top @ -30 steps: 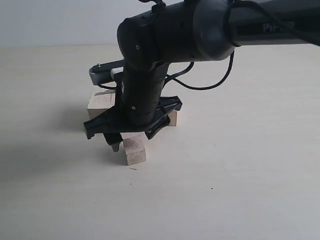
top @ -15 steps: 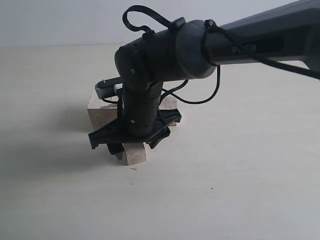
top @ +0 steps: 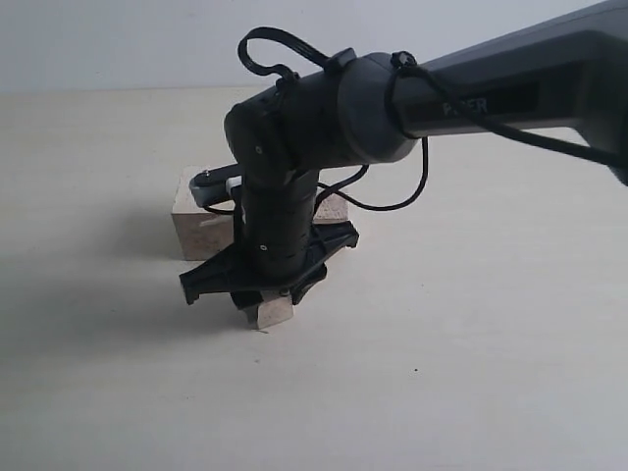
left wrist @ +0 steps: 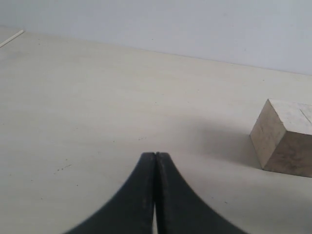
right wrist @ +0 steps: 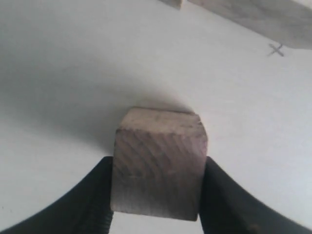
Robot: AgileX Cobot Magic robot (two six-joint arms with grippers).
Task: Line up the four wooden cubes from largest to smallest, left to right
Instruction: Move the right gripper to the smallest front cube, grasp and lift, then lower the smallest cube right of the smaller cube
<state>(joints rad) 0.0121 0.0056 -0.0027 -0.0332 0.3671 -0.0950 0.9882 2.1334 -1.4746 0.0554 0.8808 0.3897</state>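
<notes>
Wood, pale and rough-grained, arcs of grain on the near face: the small cube [right wrist: 158,161] appears to rest on the table [top: 471,373] at the near edge of the cluster. The right gripper [right wrist: 157,187] clamps it on two opposite flat sides from straight above, probably to lift it clear for re-slotting. Far-left stands the largest cube [top: 199,224], sharp-edged and chalky. Another cube [top: 332,206] peeks out far-right; the last I cannot make out. The left gripper [left wrist: 155,161] is pressed together, empty.

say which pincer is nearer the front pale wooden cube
Right. The right pincer straddles the front pale wooden cube; the left pincer is shut, apart from it.
</notes>
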